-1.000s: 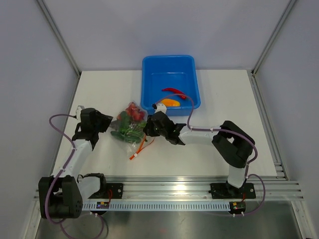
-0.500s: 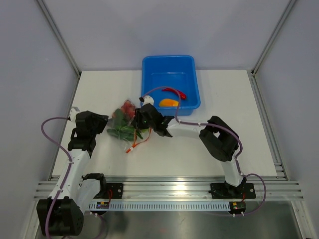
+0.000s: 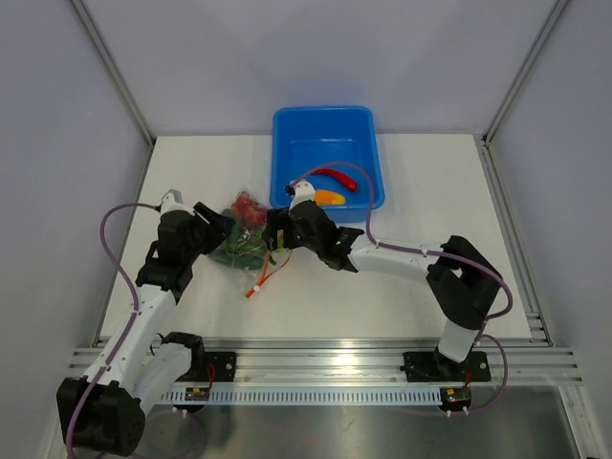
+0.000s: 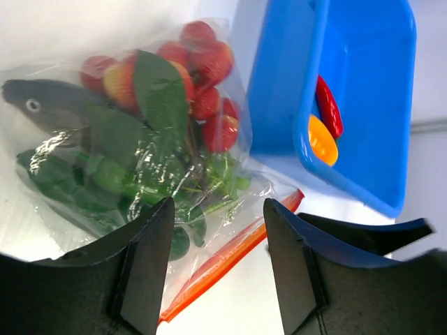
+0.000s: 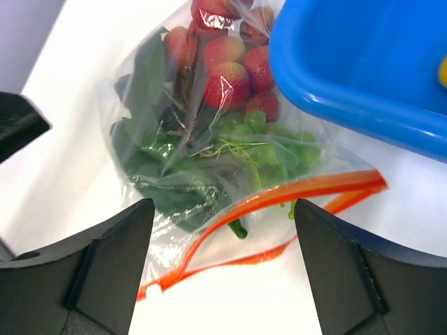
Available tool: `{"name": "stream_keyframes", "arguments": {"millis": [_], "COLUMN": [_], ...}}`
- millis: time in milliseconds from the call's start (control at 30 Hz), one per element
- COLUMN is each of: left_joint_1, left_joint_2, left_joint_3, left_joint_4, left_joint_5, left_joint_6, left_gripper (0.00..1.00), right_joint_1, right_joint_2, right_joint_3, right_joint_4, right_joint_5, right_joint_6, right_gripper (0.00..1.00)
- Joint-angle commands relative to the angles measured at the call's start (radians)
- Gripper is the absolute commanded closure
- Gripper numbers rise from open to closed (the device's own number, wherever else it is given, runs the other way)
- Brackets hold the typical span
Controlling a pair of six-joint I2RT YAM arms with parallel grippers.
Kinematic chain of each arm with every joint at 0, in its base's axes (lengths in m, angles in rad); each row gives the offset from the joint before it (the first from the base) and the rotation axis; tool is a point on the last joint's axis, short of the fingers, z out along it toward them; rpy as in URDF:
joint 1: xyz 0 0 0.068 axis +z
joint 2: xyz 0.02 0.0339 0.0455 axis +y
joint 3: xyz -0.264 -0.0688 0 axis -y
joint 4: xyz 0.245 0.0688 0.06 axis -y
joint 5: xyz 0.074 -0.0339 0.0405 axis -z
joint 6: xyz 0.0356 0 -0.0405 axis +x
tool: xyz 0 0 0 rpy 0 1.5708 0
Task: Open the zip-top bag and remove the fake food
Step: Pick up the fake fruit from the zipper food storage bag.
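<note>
**Both claws spread on either side of the bag**

From the overhead camera I see the clear crinkly zip-top bag [image 3: 244, 241] lying on the white table [image 3: 402, 296], just off the 7 o'clock corner of the blue plastic tub [image 3: 283, 143]. My left claw [image 3: 216, 222] sits at the bag's 9 o'clock and my right claw [image 3: 273, 233] at its 3 o'clock, both raised well above it.

On the left wrist camera the left claw [image 4: 218, 269] has its jaws spread with nothing between them. Past them the bag [image 4: 157, 150] shows a silvery fish [image 4: 49, 105], a cluster of small red and yellow balls [image 4: 202, 66] and green leafy vegetables [image 4: 105, 178] inside. The tub [image 4: 363, 63] stands at the bag's 3 o'clock in this view, holding a red chili [image 4: 328, 105] and an orange-yellow pepper [image 4: 321, 141].

On the right wrist camera the right claw [image 5: 225, 262] is spread too, gripping nothing. The bag's thin orange-red zip strip [image 5: 300, 188] lies at 6 o'clock of the contents. Its two halves are parted along the middle. The bag's top edge touches the tub wall [image 5: 335, 91].
</note>
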Motion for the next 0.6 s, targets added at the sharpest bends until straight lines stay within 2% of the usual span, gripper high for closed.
{"name": "stream_keyframes", "arguments": {"millis": [0, 167, 300, 367, 467, 567], "left_joint_1": [-0.072, -0.169, -0.165, -0.146, -0.068, -0.002], "left_joint_2": [0.013, 0.077, 0.109, 0.135, 0.162, 0.175], "left_joint_3": [0.074, 0.142, 0.15, 0.148, 0.116, 0.087], "left_joint_4": [0.014, -0.061, -0.059, -0.056, -0.013, 0.014], "left_joint_5": [-0.01, -0.135, -0.197, -0.196, -0.109, -0.084], "left_joint_6": [0.08, 0.137, 0.128, 0.108, 0.08, 0.054], "left_gripper": [0.42, 0.43, 0.42, 0.41, 0.4, 0.4], "right_joint_1": [0.007, 0.009, 0.009, 0.009, 0.01, 0.012], "right_joint_2": [-0.13, -0.21, -0.189, -0.152, -0.106, -0.078], "right_joint_3": [-0.081, -0.175, -0.222, -0.213, -0.189, -0.173], "right_joint_4": [0.068, 0.05, 0.086, 0.082, 0.065, 0.071], "right_joint_5": [0.022, -0.052, -0.087, -0.095, -0.083, -0.08], "right_joint_6": [-0.044, -0.173, -0.251, -0.263, -0.291, -0.309], "right_gripper": [0.12, 0.16, 0.28, 0.32, 0.4, 0.42]}}
